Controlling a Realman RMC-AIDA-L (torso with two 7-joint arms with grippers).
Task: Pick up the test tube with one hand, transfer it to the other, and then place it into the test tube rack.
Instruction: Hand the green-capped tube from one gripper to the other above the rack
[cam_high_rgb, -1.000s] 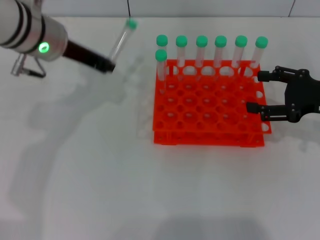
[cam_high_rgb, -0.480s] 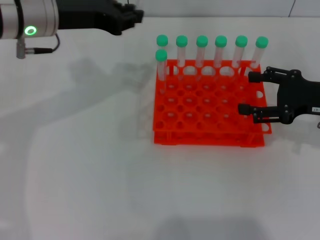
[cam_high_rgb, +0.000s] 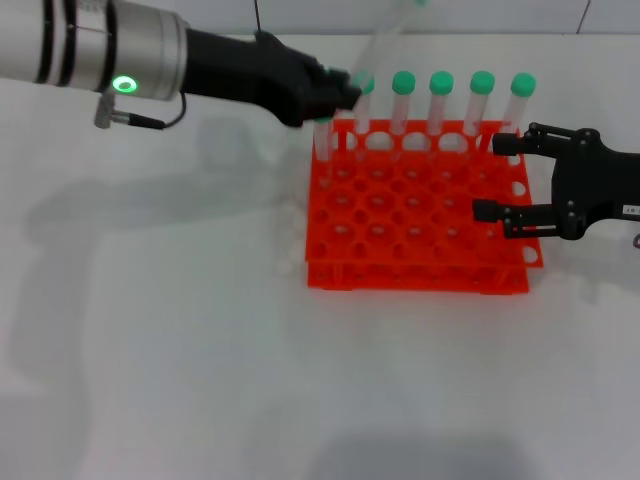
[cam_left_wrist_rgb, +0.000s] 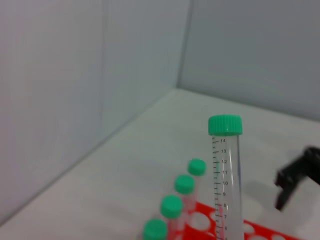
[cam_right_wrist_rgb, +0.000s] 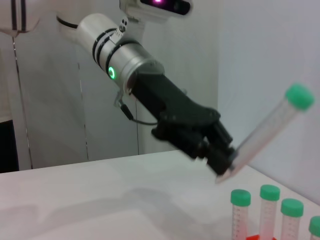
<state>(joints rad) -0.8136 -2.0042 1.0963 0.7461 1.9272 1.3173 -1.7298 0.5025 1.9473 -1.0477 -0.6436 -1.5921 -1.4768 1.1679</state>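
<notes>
My left gripper (cam_high_rgb: 343, 95), on the white-and-silver arm with the green ring, is shut on the lower end of the test tube (cam_high_rgb: 385, 35). It holds the tube tilted in the air over the back left corner of the orange-red rack (cam_high_rgb: 415, 270). The left wrist view shows the tube's green cap (cam_left_wrist_rgb: 225, 125) and scale marks. The right wrist view shows the left gripper (cam_right_wrist_rgb: 222, 157) and the slanting tube (cam_right_wrist_rgb: 270, 125). My right gripper (cam_high_rgb: 490, 178), all black, is open and empty at the rack's right edge. It shows far off in the left wrist view (cam_left_wrist_rgb: 297, 175).
Several green-capped tubes (cam_high_rgb: 441, 100) stand in the rack's back row, and one (cam_high_rgb: 322, 140) stands at the left behind my left fingers. They also show in the right wrist view (cam_right_wrist_rgb: 270, 210). White table (cam_high_rgb: 200, 350) lies to the left and front of the rack.
My left arm has swung right with the tube, from the table's far left to over the rack's back left corner. My right gripper has shifted slightly left, still open.
</notes>
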